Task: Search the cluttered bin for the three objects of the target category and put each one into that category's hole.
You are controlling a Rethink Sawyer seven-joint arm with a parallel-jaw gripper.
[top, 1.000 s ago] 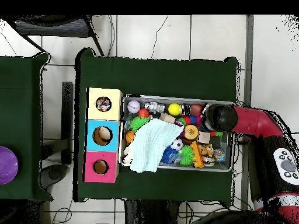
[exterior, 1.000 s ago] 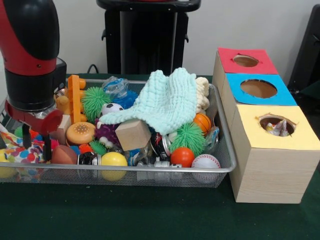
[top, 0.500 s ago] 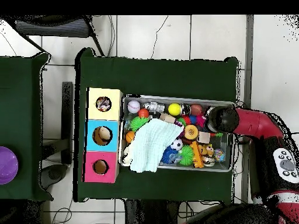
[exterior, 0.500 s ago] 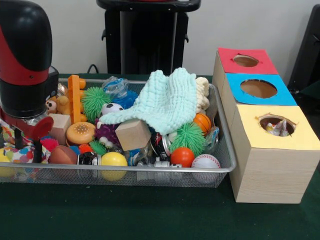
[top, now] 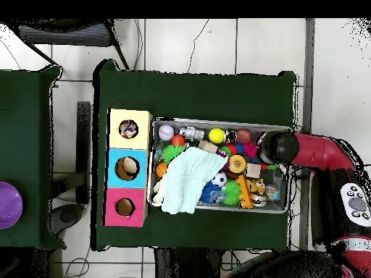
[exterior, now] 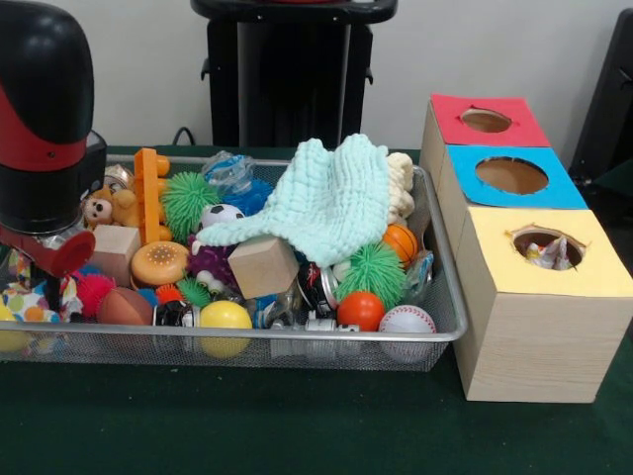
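One polka-dot cloth (exterior: 25, 300) at the mesh bin's (exterior: 297, 341) nine o'clock end.
Gripper (exterior: 35, 267) over it, finger state unreadable; only the front view shows the cloth.

A: Surroundings? Table (exterior: 297, 426) has a dark green cover; pale plain wall (exterior: 465, 49) behind.

B: Overhead: white tiled floor (top: 217, 43), cables across it. Second green table (top: 25, 145) carries a purple dish (top: 9, 205), possibly a bowl.
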